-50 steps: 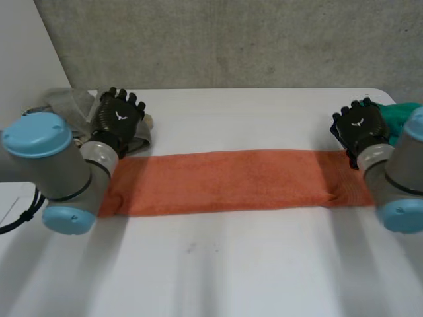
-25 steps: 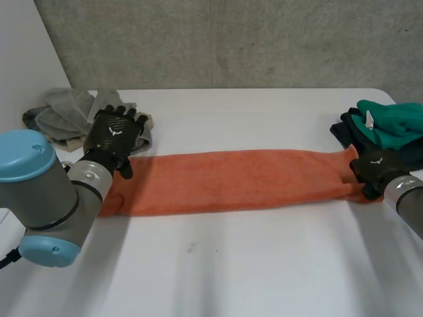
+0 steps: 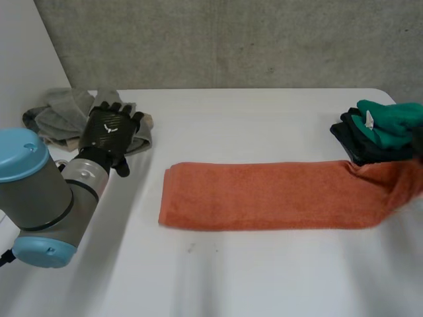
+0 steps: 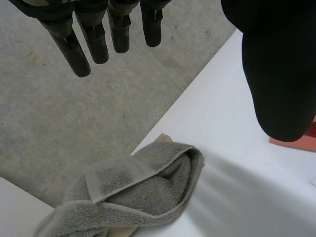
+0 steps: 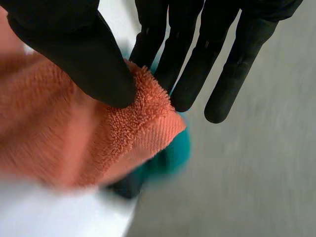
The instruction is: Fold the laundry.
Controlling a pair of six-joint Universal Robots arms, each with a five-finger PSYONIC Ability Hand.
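The right robot hand (image 5: 74, 54) is grasping one short end of the orange towel (image 5: 69, 138). Its thumb presses the pile against straight fingers behind it, a pinch and not a mere touch. The bench (image 3: 251, 277) carries the rest. The towel lies across its middle as a long strip, apparently already doubled lengthwise. The right end rises off the surface toward that pinch, which reads as the start of carrying it over to halve the strip. At the rear left corner sits a heap of grey towels (image 3: 56, 115), likely waiting their turn. Near the right edge, just beside the lifted end, is a stack of folded dark and green cloths (image 3: 380, 125), probably finished pieces. The left robot hand (image 3: 111, 130) hovers over the grey heap, released. Its fingers (image 4: 94, 34) are straight and spread, holding nothing and clear of the strip's free end.
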